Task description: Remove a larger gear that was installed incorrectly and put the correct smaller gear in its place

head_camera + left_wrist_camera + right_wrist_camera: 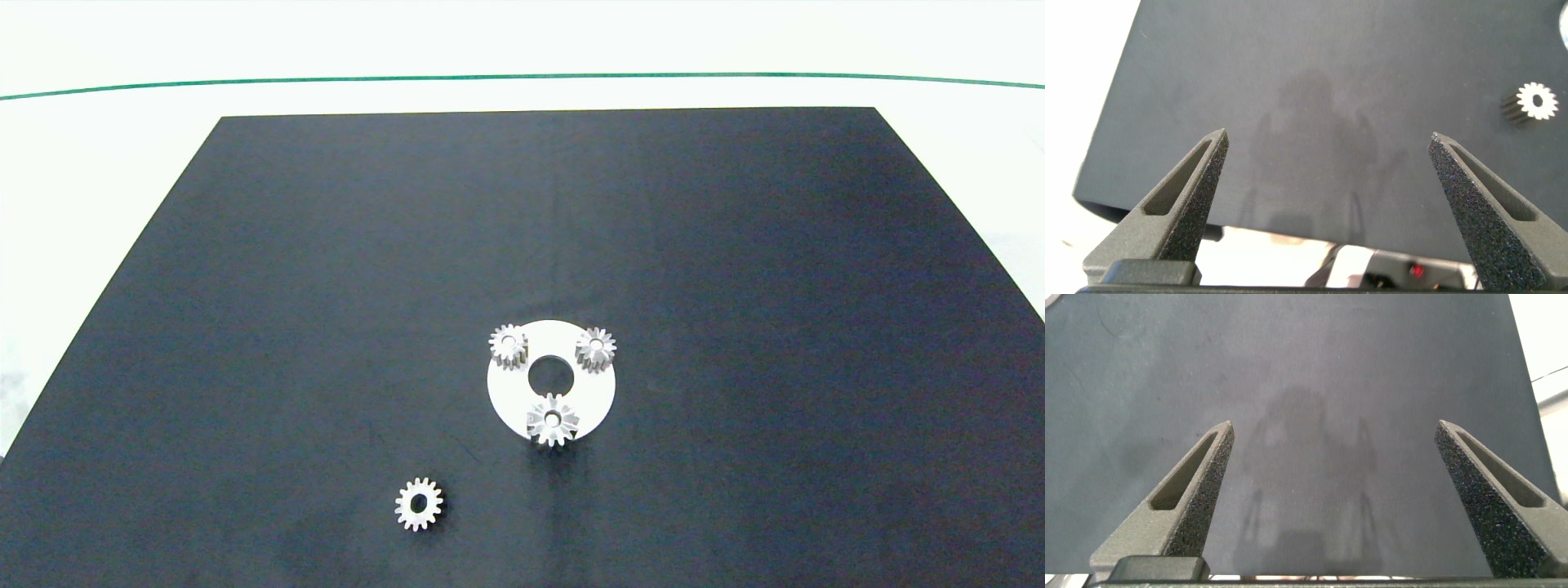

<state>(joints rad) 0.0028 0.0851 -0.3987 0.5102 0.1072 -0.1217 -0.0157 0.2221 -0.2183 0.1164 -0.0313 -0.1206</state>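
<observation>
No step is done. The larger silver star-toothed metal gear (553, 420) sits mounted on the white round plate (508, 396), nearest the camera; the smaller silver spur gear (419, 504) lies apart on the black mat (326, 286). Left gripper (1329, 140) and right gripper (1333, 429) hover wide apart, holding nothing.

1. The dark mat (326, 286) is running off the head view's lower edge, so its near border is not showing there.
2. The white disc (510, 400) is lying partly covered by three gears, and its peg tips are showing in their holes.
3. The left gripper (1329, 140) and right gripper (1333, 431) are being cropped at their bases; neither arm is appearing overhead.
</observation>
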